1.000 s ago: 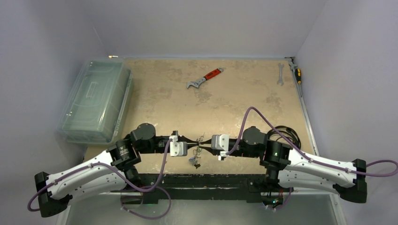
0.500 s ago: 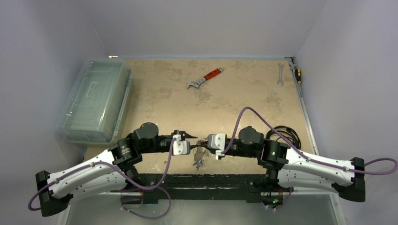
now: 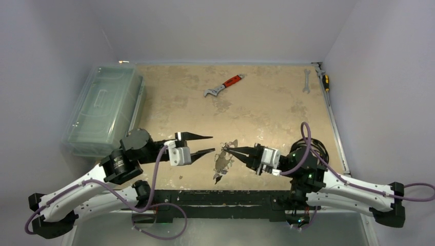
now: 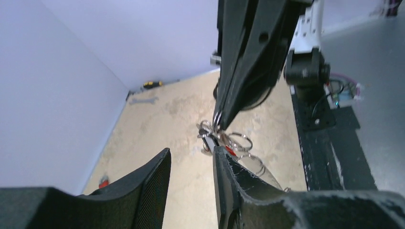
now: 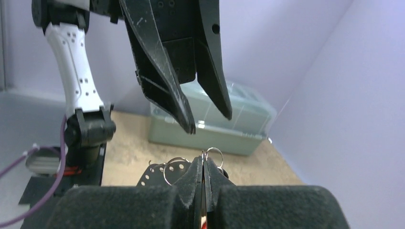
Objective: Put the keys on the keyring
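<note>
My right gripper [image 3: 229, 148] is shut on a bunch of silvery rings, the keyring [image 3: 225, 152], at the near middle of the table. The keys [image 3: 221, 165] hang down from it above the tabletop. In the right wrist view the closed pads [image 5: 204, 162] pinch a thin metal edge, with small rings [image 5: 216, 153] showing on either side. My left gripper [image 3: 212, 143] is open and empty, a short gap to the left of the bunch, and touches nothing. The left wrist view shows its spread fingers [image 4: 192, 151] with the rings [image 4: 236, 141] just beyond them.
A clear plastic box [image 3: 105, 110] stands at the left edge. A red-handled wrench [image 3: 224, 85] lies at the back middle. A silver spanner [image 3: 306, 81] and a screwdriver [image 3: 324, 79] lie at the back right. A coiled black cable [image 3: 314, 146] sits by the right arm.
The left gripper has let go of the bunch, opened and moved up. The right gripper kept hold and rose, turning the bunch.
</note>
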You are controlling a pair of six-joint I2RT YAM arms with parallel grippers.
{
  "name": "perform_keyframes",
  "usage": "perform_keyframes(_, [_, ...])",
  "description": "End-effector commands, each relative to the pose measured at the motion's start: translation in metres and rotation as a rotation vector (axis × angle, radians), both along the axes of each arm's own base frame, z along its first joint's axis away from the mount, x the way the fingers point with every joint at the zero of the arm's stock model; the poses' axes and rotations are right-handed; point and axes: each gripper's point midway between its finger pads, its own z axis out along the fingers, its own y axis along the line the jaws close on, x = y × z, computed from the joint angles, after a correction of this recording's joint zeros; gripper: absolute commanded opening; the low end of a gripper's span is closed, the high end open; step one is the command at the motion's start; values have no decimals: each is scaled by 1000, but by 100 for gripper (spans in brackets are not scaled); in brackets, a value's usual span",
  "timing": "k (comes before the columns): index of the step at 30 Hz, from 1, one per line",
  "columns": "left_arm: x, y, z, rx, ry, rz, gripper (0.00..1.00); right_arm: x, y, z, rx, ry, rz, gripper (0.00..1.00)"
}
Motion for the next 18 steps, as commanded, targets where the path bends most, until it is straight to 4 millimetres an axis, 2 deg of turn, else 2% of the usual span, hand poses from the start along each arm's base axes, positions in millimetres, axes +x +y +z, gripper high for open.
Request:
perform_keyframes(1, [-15, -9, 43, -117, 7, -93, 38, -13, -22, 63, 327, -55, 38, 0])
perform_keyframes(5, [-17, -19, 43, -159, 36, -128, 45, -22, -38, 84, 498, -74, 74, 0])
perform_keyframes(10, [-14, -23, 34, -161, 86, -115, 47, -29, -45, 96, 571, -83, 111, 0])
perform_keyframes(14, [-16, -26, 27, -194, 136, -129, 48, -34, -42, 103, 583, -90, 140, 0])
perform_keyframes(18, [-23, -38, 23, -253, 213, -196, 47, -33, -36, 104, 588, -84, 154, 0])
